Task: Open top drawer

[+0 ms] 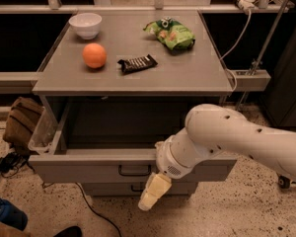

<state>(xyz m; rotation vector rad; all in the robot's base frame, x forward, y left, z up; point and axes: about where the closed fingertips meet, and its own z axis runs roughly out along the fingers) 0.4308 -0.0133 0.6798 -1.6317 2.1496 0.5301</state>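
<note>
The top drawer (89, 169) of the grey cabinet stands pulled out toward me, its deep grey box open and dark inside. Its small black bar handle (134, 170) sits mid-front. My gripper (152, 194) hangs just below and right of that handle, in front of the lower drawer (113, 188), its cream fingers pointing down and left. It holds nothing that I can see. My white arm (237, 137) reaches in from the right, over the drawer's right front.
On the cabinet top (187, 73) lie a white bowl (85, 24), an orange (94, 55), a dark snack bar (136, 63) and a green chip bag (170, 33). A brown bag (20, 122) and cables lie on the floor at left. A white cable hangs at right.
</note>
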